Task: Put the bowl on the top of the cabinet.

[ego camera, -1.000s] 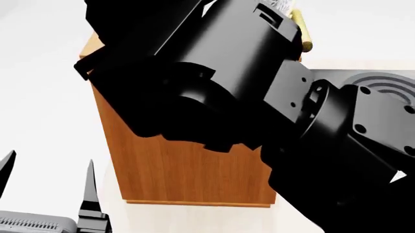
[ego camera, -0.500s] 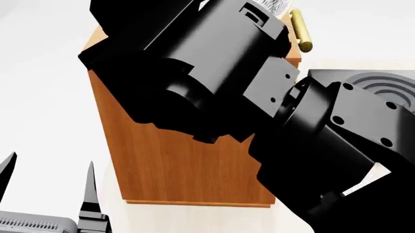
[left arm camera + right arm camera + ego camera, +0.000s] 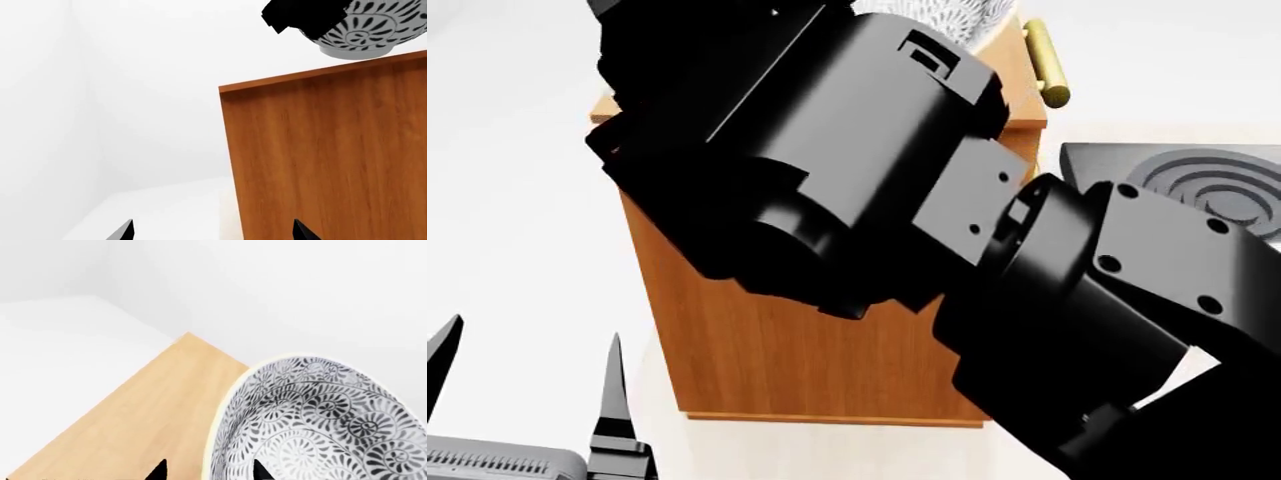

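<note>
One bowl (image 3: 320, 425), nothing inside, rim pinched between my right gripper (image 3: 208, 471) tips, just above the cabinet (image 3: 327, 160) top. Left gripper (image 3: 212, 232) gapes wide, holding nothing.

bowl (image 3: 360, 30) just above cabinet (image 3: 327, 155) top

A bare simulated room — blank white walls (image 3: 133, 75), pale floor (image 3: 167, 210), one wooden cabinet (image 3: 327, 160), nothing homely.
</note>
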{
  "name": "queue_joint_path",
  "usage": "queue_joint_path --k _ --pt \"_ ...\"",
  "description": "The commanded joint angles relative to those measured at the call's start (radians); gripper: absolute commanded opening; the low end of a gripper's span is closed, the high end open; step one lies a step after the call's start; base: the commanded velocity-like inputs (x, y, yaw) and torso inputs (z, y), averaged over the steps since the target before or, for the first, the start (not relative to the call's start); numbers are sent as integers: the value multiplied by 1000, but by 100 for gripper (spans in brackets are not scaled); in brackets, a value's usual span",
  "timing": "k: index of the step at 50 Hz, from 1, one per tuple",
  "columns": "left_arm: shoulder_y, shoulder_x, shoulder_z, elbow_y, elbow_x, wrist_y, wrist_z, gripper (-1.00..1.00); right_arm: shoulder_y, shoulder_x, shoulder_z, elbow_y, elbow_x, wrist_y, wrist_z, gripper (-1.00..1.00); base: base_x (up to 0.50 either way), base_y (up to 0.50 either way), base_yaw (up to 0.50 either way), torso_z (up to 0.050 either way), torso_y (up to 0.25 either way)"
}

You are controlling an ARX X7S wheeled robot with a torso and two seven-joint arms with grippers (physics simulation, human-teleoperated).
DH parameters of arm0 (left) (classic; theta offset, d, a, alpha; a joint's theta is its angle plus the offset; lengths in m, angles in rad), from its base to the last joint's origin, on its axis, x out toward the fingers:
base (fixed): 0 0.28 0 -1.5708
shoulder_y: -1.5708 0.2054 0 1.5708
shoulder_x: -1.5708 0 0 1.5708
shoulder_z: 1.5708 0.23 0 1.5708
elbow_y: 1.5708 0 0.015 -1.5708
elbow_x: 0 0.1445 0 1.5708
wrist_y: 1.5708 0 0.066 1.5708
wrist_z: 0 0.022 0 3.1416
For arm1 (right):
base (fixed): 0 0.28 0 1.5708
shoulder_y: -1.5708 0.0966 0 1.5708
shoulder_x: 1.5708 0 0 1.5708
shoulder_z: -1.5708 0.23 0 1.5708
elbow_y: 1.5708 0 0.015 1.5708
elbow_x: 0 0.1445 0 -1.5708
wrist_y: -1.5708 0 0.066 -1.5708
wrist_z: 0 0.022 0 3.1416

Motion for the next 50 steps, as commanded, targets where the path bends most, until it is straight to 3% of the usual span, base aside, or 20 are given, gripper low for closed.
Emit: queue_joint_path --k 1,22,33,50 --pt "0 -2 0 4 -2 -1 -3 100 -10 7 3 -31 20 -25 -12 100 0 0 0 0 0" --pt "-6 -1 15 13 2 -8 -6 100 38 133 98 -236 147 20 90 100 0 0 0 0 0" --pt "-16 3 21 17 4 -21 -11 100 130 270 227 -443 337 58 237 100 0 0 0 0 0" --pt "-18 0 21 22 3 -23 -15 100 152 461 298 -646 472 74 398 100 0 0 0 0 0"
